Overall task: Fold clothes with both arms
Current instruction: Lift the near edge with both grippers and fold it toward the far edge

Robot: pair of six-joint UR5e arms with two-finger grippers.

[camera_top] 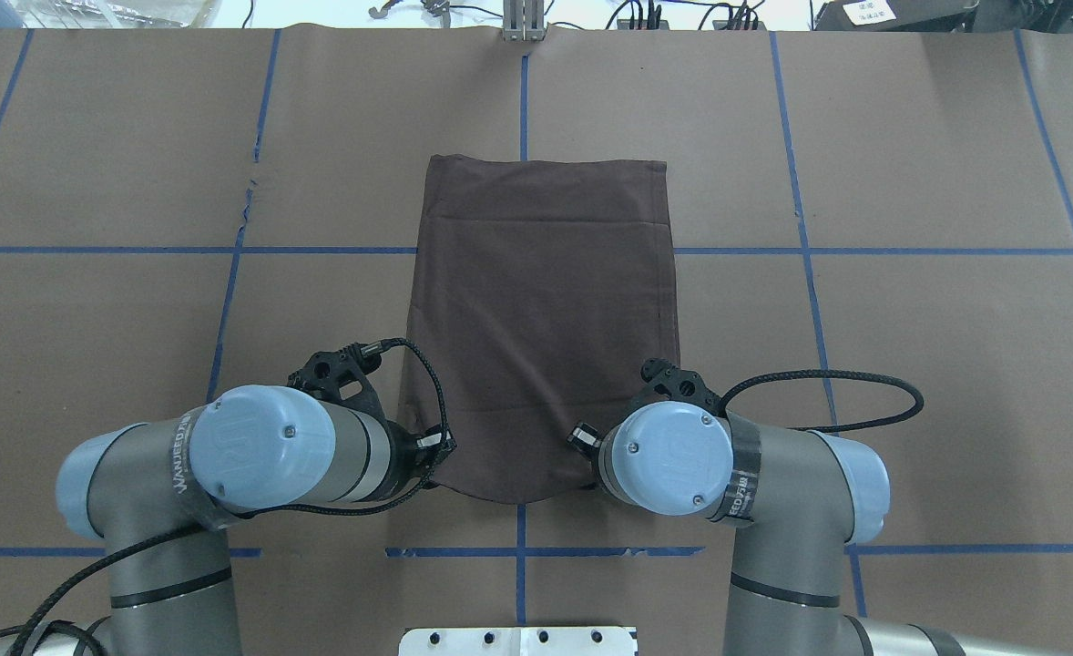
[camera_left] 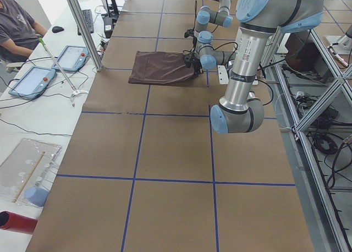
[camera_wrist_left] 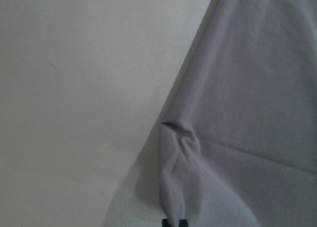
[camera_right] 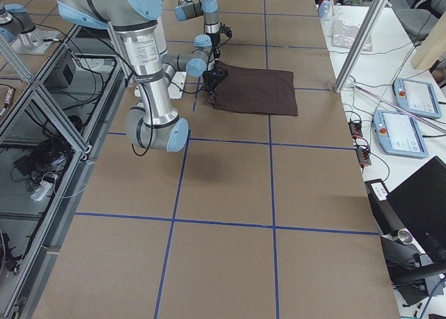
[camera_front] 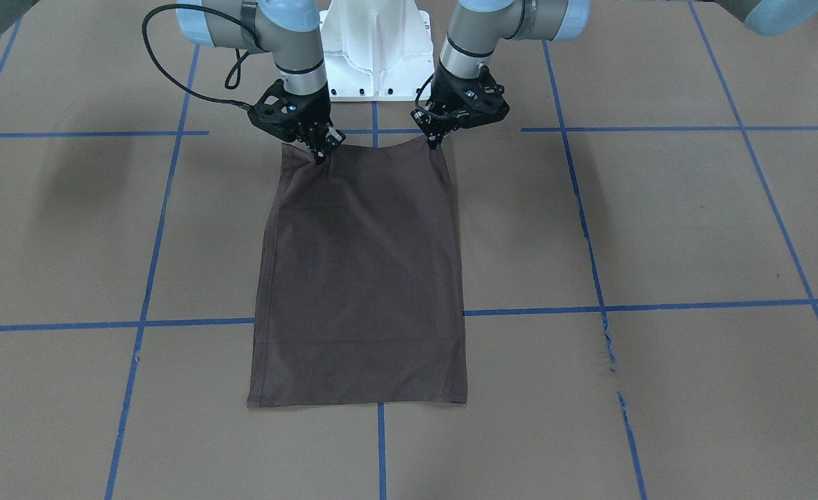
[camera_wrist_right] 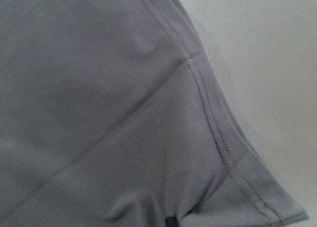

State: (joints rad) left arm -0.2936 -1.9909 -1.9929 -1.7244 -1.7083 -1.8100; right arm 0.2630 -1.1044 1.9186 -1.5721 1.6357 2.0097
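The light is bright and even and comes from above. Soft, wide shadows of the arms (camera_front: 291, 42) lie on the table (camera_front: 659, 229) on both sides of the shirt (camera_front: 364, 278). The room views are sharp. Both wrist views are pale and a bit fuzzy, and the shirt looks grey there
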